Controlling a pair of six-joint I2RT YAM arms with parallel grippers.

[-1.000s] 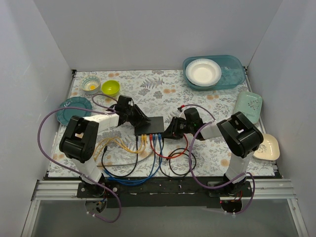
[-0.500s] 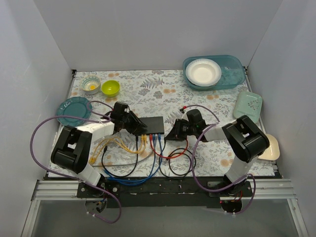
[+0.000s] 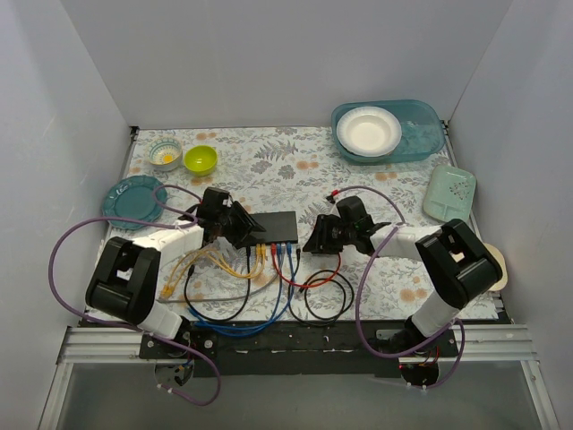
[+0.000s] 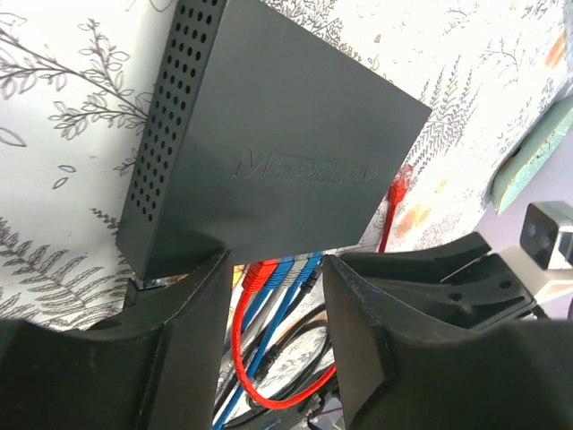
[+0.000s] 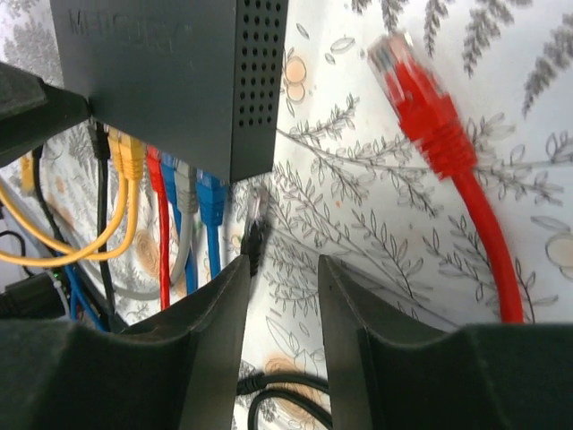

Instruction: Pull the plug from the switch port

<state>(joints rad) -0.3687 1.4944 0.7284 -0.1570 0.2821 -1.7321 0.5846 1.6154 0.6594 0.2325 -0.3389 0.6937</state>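
Note:
The switch (image 3: 276,226) is a flat black box on the floral cloth, with its sockets facing the near edge. In the left wrist view the switch (image 4: 269,152) fills the upper frame. My left gripper (image 3: 248,231) is open at its left near corner, its fingers by the yellow plugs (image 4: 269,273). My right gripper (image 3: 311,242) is open and empty, just right of the switch. A loose black plug (image 5: 255,224) lies on the cloth off the switch's right corner, beside my right gripper's (image 5: 283,264) left fingertip. Black, yellow, red, grey and blue plugs (image 5: 170,175) sit in the sockets.
A loose red plug (image 5: 421,98) lies on the cloth right of the switch. Cable loops (image 3: 269,291) spread along the near edge. A teal bin (image 3: 425,134) with a white bowl (image 3: 369,130), a green tray (image 3: 449,193), a teal plate (image 3: 132,197) and two small bowls (image 3: 200,159) ring the back and sides.
My left arm has swung its elbow down and left, and its gripper has settled at the switch's left near corner. My right gripper has shifted slightly right. The switch has stayed put.

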